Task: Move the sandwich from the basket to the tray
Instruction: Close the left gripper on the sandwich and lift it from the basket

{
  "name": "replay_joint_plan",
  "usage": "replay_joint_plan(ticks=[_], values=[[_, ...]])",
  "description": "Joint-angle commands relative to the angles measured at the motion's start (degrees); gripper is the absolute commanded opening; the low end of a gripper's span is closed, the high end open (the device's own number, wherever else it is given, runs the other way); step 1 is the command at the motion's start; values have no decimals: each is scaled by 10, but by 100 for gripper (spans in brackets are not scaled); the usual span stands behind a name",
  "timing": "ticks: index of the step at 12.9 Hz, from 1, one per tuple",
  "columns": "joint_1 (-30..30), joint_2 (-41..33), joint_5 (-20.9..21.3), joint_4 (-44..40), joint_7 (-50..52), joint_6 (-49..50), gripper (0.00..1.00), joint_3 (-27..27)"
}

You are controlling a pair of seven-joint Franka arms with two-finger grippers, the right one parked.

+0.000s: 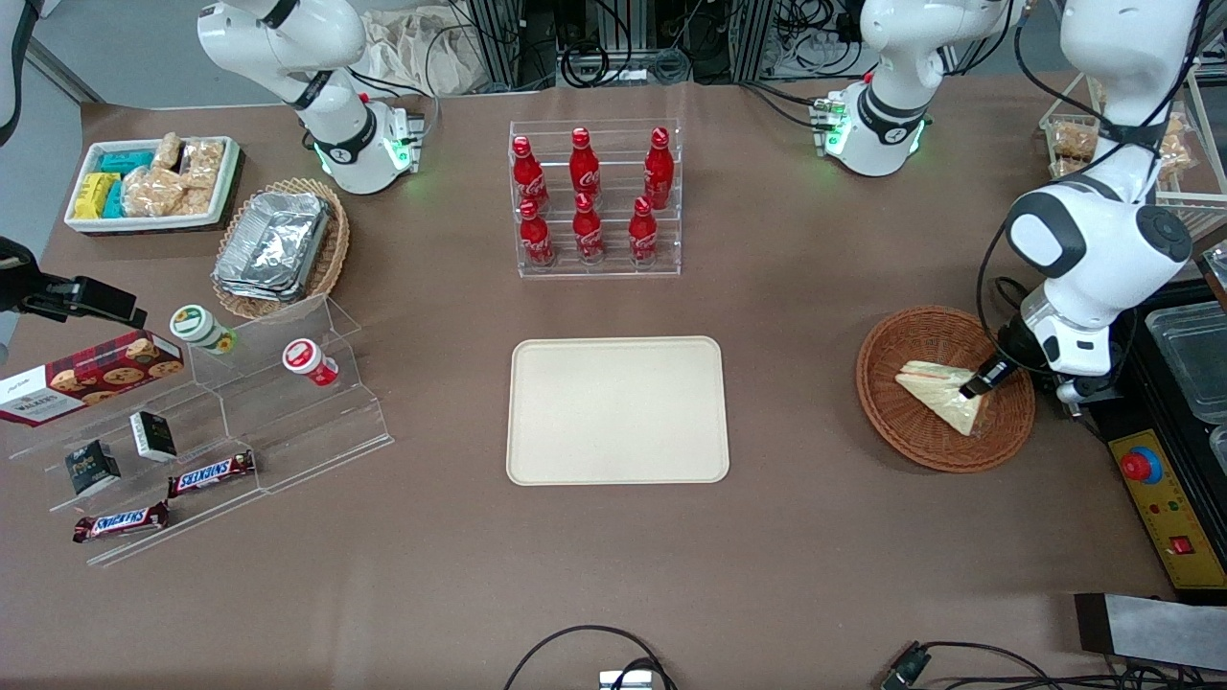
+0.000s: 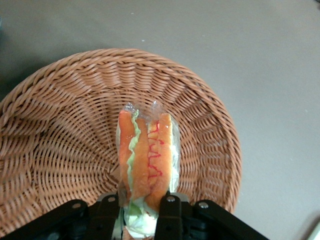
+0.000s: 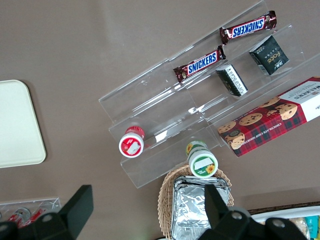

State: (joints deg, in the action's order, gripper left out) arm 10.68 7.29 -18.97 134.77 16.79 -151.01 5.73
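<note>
Claw [image 2: 143,202] clenched on the sandwich [image 2: 146,157] inside the basket [image 1: 944,388], toward its 3 o'clock rim in front view. Tray [image 1: 617,409] lies well apart on the counter [image 1: 815,537].

The gripper [image 1: 980,385] is resting on the sandwich [image 1: 944,394] in the basket [image 1: 896,426], apparently gripping it.

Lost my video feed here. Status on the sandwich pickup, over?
Tool down in the basket, fingers either side of the sandwich. Sandwich not lifted out yet. Tray bare, table between shows nothing in the way.
</note>
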Motion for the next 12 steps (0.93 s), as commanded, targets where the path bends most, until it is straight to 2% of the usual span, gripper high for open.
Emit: replay_joint_plan(ticks=[1, 7, 12], values=[[-1, -59, 66, -6, 3, 68, 25, 10], [-1, -90, 133, -115, 4, 261, 25, 73], [-1, -101, 163, -123, 6, 271, 25, 168]])
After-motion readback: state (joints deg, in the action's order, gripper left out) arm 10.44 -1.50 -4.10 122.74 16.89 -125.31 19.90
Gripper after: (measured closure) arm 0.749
